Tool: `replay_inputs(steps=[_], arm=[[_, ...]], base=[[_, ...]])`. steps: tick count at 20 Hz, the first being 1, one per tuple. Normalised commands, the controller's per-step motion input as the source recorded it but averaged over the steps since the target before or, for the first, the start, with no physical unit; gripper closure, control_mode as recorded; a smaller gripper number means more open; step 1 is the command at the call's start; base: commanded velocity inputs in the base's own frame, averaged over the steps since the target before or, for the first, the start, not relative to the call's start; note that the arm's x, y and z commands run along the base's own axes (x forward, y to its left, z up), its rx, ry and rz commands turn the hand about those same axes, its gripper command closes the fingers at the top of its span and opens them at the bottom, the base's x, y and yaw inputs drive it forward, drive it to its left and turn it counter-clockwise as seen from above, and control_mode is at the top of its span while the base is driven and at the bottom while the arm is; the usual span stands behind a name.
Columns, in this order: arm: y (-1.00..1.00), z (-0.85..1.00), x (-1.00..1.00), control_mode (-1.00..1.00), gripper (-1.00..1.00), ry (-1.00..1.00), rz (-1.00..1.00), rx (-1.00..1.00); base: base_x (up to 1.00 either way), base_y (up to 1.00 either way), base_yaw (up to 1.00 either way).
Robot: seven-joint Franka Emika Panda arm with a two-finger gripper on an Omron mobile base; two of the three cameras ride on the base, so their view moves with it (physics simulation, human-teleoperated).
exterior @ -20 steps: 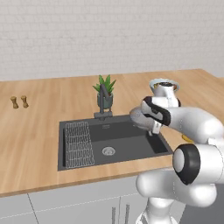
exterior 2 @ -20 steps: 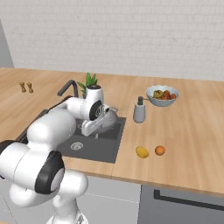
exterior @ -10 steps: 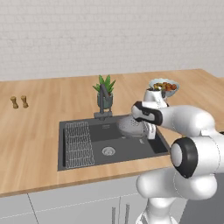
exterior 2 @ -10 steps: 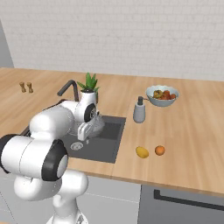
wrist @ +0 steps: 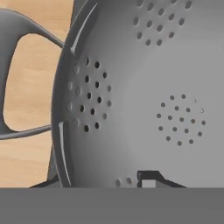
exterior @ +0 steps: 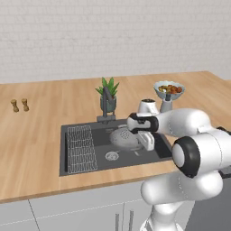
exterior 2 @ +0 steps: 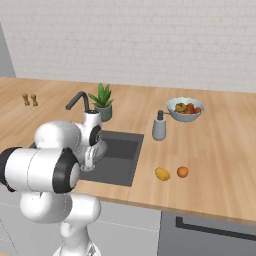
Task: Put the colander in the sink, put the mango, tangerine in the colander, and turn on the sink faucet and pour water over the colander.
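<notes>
The grey perforated colander [exterior: 122,137] hangs tilted low over the dark sink [exterior: 85,167], right of the wire rack [exterior: 81,148]. My gripper [exterior: 140,136] is shut on its right rim. In the hand view the colander's inside [wrist: 144,87] is very close, one side handle [wrist: 17,26] stands at the left, and a dark fingertip [wrist: 148,179] presses the wall at the bottom. The yellow mango [exterior 2: 162,173] and the orange tangerine [exterior 2: 183,171] lie side by side on the counter right of the sink [exterior 2: 122,155]. The dark faucet [exterior: 107,103] stands behind the basin; no water runs.
A spiky green plant [exterior: 108,88] stands beside the faucet. A pale bowl of mixed fruit [exterior: 169,89] and a grey soap dispenser [exterior 2: 160,127] stand right of the sink. Two small shakers [exterior: 20,105] sit far left on the wooden counter [exterior: 40,135].
The arm has swung left and down, carrying the colander from the sink's right edge to low over the middle of the basin. The fruits have not moved.
</notes>
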Motion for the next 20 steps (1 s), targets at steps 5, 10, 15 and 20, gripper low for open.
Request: replay_inputs(steps=[5, 10, 15, 20], arm=[[0.08, -0.13, 0.02, -1.00, 1.00, -0.07, 0.03, 0.02], [0.25, -0.29, 0.15, -1.00, 1.00, -0.03, 0.02, 0.00], [0.23, -0.18, 0.29, -1.00, 1.00, 0.00, 0.04, 0.04], [0.05, -0.01, 0.23, -1.00, 1.00, 0.00, 0.09, 0.03]], base=[[0.00, 0.00, 0.00], [0.00, 0.00, 0.00], [0.00, 0.00, 0.00], [0.00, 0.00, 0.00]])
